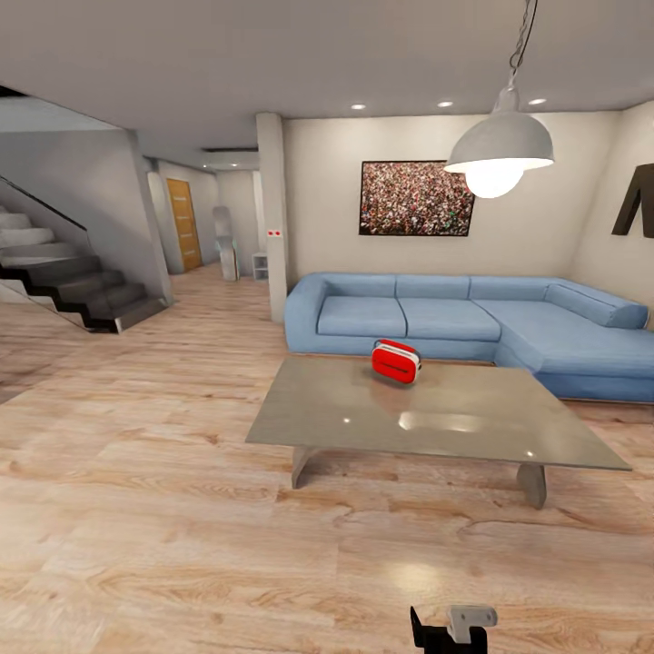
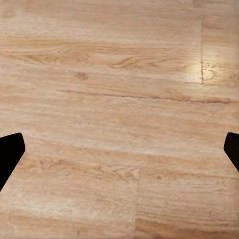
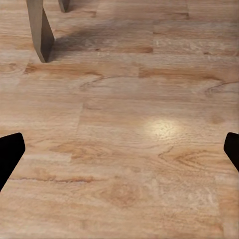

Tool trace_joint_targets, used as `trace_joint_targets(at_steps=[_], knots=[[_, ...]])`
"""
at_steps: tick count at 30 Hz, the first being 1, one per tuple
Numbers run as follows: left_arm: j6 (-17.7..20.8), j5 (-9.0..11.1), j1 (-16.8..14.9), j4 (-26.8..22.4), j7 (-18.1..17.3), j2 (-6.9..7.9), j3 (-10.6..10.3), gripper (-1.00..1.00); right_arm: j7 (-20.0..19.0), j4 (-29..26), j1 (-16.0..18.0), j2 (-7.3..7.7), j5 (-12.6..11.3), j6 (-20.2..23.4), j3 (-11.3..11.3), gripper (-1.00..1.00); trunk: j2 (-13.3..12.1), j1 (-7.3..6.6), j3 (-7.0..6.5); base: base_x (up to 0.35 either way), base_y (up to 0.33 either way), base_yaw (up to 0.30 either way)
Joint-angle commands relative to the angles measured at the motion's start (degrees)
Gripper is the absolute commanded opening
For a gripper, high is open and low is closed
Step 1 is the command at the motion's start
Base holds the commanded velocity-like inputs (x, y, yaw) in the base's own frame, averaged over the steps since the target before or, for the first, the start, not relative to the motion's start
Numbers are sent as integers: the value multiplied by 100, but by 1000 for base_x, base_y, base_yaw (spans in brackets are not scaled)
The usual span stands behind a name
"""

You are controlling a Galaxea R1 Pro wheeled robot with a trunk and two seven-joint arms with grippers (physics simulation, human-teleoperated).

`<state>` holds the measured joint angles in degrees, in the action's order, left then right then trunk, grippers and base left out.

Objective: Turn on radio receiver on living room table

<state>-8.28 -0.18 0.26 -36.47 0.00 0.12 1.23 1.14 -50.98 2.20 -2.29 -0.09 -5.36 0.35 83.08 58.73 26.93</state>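
Observation:
The red radio receiver (image 1: 396,361) with white ends stands near the far edge of the low grey table (image 1: 363,409), in front of the blue corner sofa (image 1: 472,322) of the living room. It is several steps ahead of me. In the left wrist view my left gripper (image 2: 119,154) is open over bare wood floor, its dark fingertips (image 2: 10,152) far apart. My right gripper (image 3: 119,154) is also open above the floor, with nothing between its fingers; a grey table leg (image 3: 40,30) shows beyond it.
A grey dome lamp (image 1: 500,145) hangs over the table's right side. A crowd picture (image 1: 416,198) is on the white wall. Stairs (image 1: 64,282) rise at the left and a pillar (image 1: 272,218) stands by the sofa's end. A black-and-white arm part (image 1: 452,627) shows at the bottom.

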Motion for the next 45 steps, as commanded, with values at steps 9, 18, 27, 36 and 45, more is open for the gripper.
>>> trace_joint_targets(at_steps=[9,18,27,36,45], knots=[[0,0,0,4,0,-3,0,100,0,2,0,-2,12,0,0,100,0,0,0,0,0,0],[1,0,0,-45,0,5,0,100,-26,894,0,-19,18,1,12,100,0,0,0,0,0,0],[2,5,0,-39,0,2,0,100,-25,2663,0,-41,0,-285,8,100,0,0,0,0,0,0],[2,0,0,-36,0,5,0,100,-26,4010,0,-33,0,-526,25,100,0,0,0,0,0,0],[2,0,0,-44,0,5,0,100,-26,4043,0,-34,0,-527,27,100,0,0,0,0,0,0]])
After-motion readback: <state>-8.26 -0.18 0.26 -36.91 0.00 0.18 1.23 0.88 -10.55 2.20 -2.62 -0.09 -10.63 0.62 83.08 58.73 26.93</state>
